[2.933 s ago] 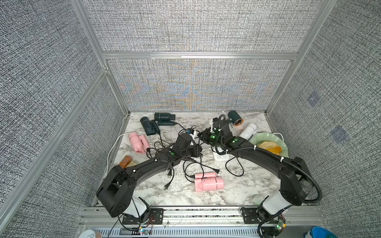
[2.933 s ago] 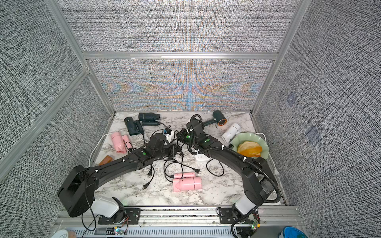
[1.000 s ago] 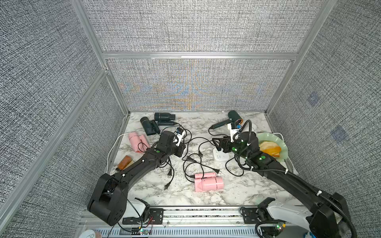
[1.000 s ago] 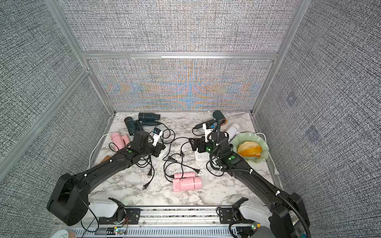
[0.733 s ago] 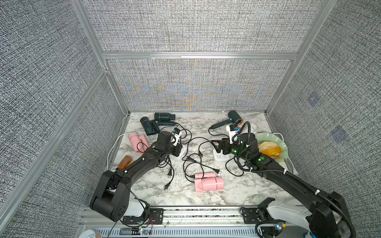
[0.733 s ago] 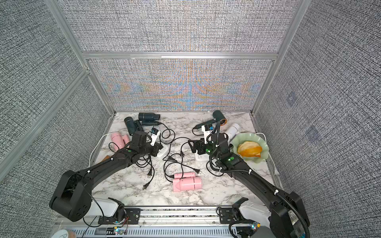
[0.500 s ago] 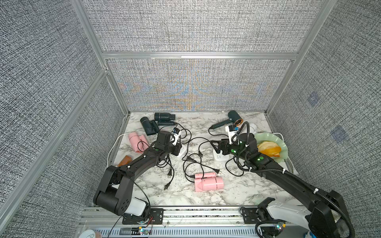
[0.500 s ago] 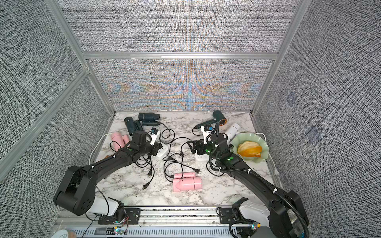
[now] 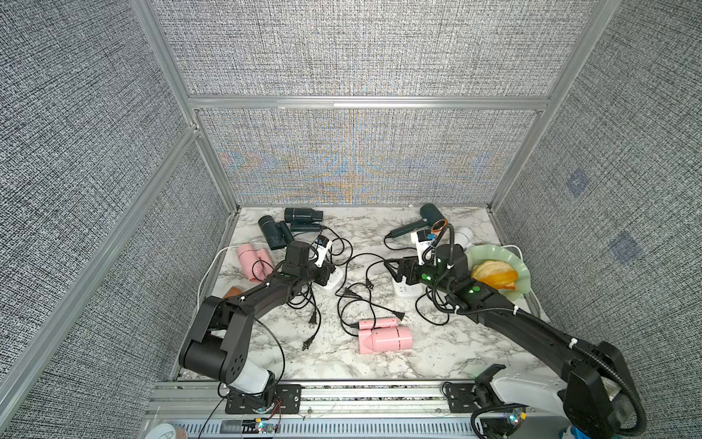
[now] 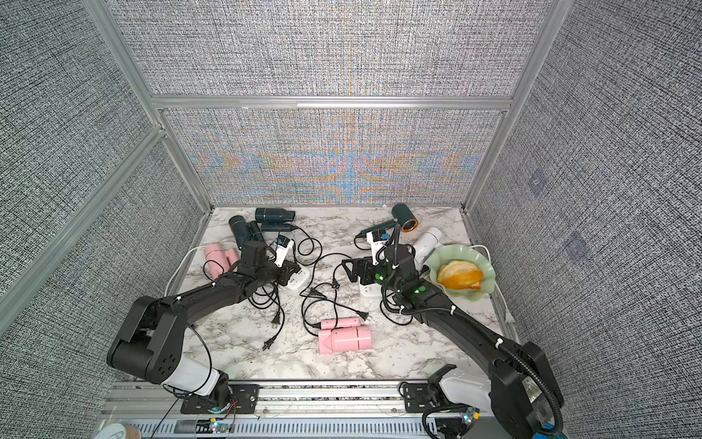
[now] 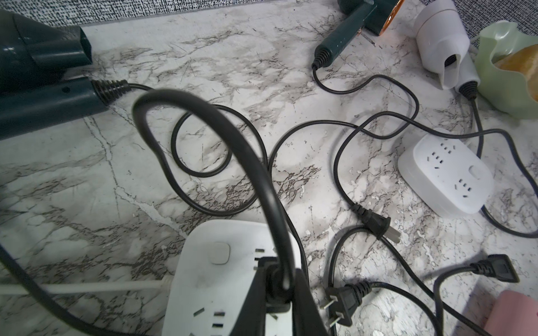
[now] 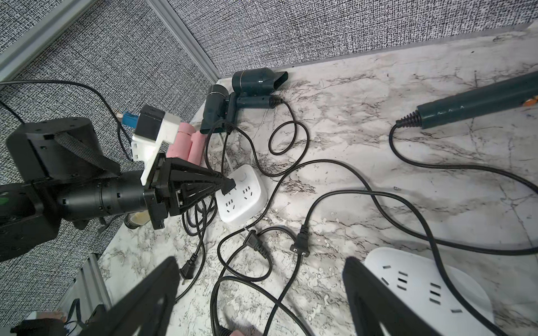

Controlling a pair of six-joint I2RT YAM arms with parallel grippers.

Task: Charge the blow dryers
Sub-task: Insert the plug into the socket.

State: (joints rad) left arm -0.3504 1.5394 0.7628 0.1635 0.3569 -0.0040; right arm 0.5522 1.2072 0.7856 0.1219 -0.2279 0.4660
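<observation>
Our left gripper (image 12: 228,186) is clenched on a black plug (image 11: 272,275), holding it on a socket of the left white square power strip (image 12: 243,193). Our right gripper (image 9: 397,270) hangs released above the right white square power strip (image 9: 408,292). We see the blow dryers (image 9: 302,215) lying on the marble tabletop (image 9: 437,342): two dark teal dryers (image 9: 271,232) back left, a pink dryer (image 9: 252,262) beside them, another pink dryer (image 9: 385,338) near the front, and the green copper-ringed dryer (image 9: 431,218) and white dryer (image 9: 464,237) back right

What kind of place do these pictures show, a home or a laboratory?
Probably a laboratory test cell, not a home: grey textured panels in aluminium framing enclose a marble-patterned table, and the left arm and right arm stand on a metal rail at its front edge.
</observation>
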